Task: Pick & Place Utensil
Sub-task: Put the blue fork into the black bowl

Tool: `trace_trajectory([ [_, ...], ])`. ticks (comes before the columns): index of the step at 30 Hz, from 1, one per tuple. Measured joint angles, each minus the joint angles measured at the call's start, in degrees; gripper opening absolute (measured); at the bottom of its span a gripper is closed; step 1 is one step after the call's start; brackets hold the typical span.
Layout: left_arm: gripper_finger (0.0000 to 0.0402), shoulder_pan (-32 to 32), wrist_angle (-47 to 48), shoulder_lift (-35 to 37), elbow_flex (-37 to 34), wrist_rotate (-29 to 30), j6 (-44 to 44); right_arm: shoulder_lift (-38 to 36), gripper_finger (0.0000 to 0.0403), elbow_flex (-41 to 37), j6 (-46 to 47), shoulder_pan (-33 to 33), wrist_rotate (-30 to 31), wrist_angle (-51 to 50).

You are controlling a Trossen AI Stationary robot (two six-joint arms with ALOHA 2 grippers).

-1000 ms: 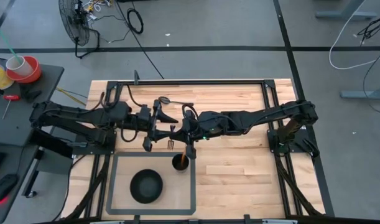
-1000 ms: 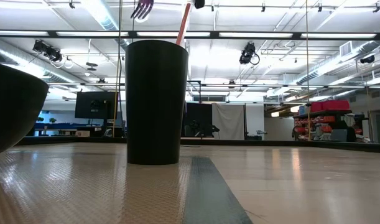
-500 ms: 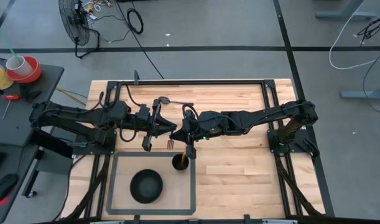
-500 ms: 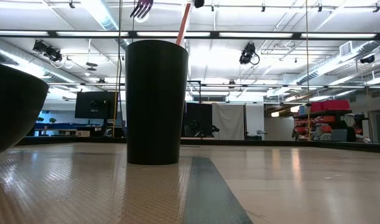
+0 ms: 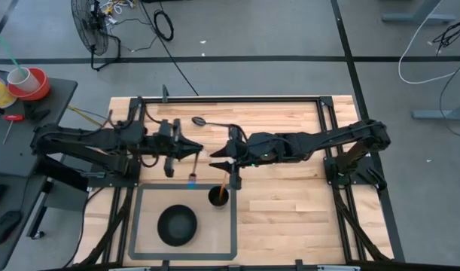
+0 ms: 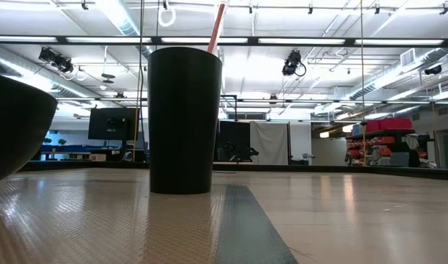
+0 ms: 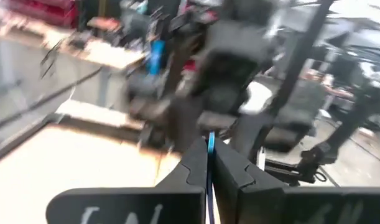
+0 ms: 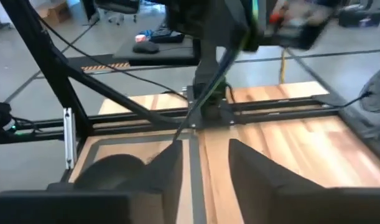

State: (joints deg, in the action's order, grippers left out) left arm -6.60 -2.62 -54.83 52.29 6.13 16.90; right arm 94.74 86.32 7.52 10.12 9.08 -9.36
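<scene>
Pulled apart now: left gripper [image 5: 193,150] clamped on blue-handled utensil [image 5: 193,180], at ten o'clock from cup [image 5: 218,196]; right gripper [image 5: 214,153] jaws apart.

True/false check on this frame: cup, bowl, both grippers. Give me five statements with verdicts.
1. The black cup has a red-handled utensil standing in it. True.
2. The black bowl sits outside the dark-framed mat. False: it is inside the frame, beside the cup.
3. The left gripper is shut on a blue-handled utensil. True.
4. The right gripper holds the spoon. False: its fingers are apart with nothing between them, and the spoon lies on the table beyond the arms.
5. The cup lies on its side. False: it stands upright.
</scene>
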Motion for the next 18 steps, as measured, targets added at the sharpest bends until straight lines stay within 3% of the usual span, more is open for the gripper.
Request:
trace_trajectory([
  [3,0.0008,-0.29,8.34,4.09,-0.25,4.04,6.8,-1.89,0.0163,0.0,-1.01,0.99,3.05,-1.32],
  [7,0.0008,-3.3,11.54,7.83,-3.41,7.84,13.35,-2.76,0.0191,0.0,-2.06,1.83,5.74,-2.37],
  [11,0.0008,-8.46,9.68,10.11,-10.39,12.75,18.18,-2.66,0.0204,0.01,-1.95,2.27,5.93,-2.59],
  [18,0.0008,-17.44,-2.15,11.0,-24.12,19.6,26.88,-2.28,0.0206,0.0,-0.15,2.35,5.26,-5.92],
])
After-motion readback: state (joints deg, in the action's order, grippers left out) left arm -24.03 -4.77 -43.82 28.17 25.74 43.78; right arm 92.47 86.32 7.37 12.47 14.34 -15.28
